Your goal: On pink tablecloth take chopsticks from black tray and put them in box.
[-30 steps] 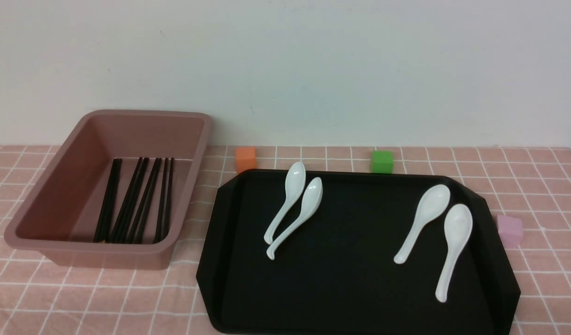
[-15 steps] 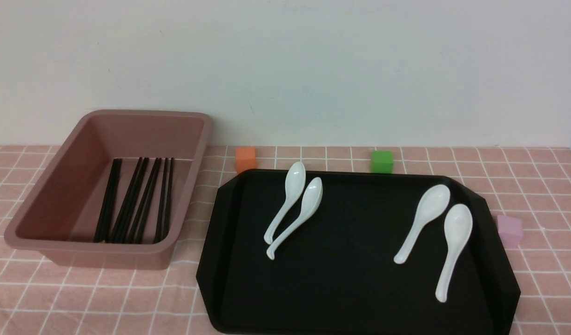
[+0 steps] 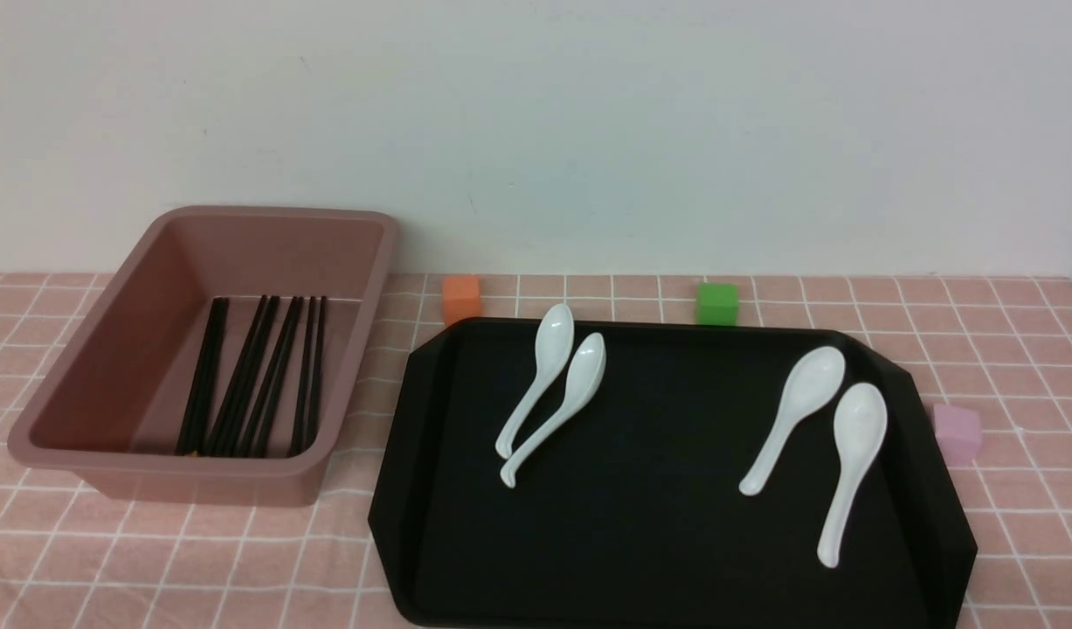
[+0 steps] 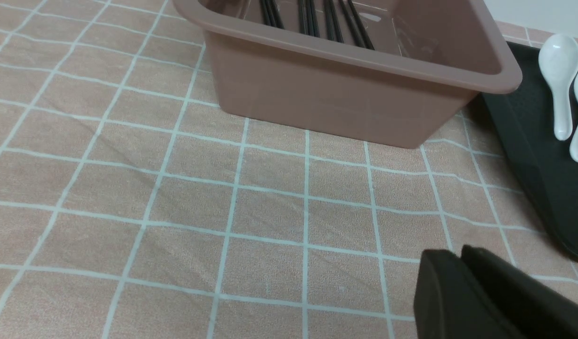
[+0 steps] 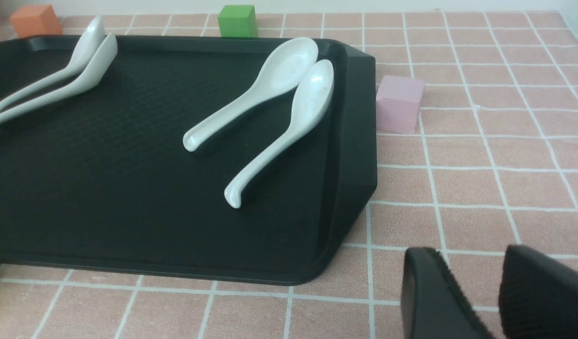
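Black chopsticks in box, spoons on black tray

One salmon-pink cloth with a white grid covers the desk. On it stand one flat matte black plastic tray and one deep mauve plastic box. Four white ceramic soup spoons lie in two pairs. The thin black chopsticks number eight, as far as the overlap lets me count. There are four small cubes: one orange, one green, one pale pink, one yellow. Two black hands show, left and right.
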Controlling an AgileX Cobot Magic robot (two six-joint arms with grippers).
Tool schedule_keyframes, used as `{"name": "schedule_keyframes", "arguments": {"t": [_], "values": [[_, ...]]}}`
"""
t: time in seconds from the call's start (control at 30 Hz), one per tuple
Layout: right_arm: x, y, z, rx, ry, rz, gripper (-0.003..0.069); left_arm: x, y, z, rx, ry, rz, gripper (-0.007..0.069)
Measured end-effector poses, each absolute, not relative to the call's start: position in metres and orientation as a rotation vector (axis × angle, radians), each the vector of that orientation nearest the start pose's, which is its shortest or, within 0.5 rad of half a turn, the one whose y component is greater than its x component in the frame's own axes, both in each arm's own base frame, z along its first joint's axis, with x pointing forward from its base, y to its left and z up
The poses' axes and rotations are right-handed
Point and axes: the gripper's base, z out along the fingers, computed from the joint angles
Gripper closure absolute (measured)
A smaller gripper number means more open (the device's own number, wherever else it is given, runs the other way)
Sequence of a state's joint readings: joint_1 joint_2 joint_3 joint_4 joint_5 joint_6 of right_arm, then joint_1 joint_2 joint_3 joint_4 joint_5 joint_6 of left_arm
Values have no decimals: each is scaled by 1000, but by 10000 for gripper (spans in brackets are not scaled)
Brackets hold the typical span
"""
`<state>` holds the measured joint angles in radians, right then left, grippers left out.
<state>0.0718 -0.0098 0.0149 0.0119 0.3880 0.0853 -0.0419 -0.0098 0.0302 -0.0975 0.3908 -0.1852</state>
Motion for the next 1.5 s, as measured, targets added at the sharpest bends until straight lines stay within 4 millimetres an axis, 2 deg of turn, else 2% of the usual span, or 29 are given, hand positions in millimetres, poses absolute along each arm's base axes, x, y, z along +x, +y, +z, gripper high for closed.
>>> {"name": "schedule_keyframes", "arguments": {"t": [1.5], "values": [[52,4,174,20,1878,120,419,52,-6,169,-196,1891,-251,536]]}}
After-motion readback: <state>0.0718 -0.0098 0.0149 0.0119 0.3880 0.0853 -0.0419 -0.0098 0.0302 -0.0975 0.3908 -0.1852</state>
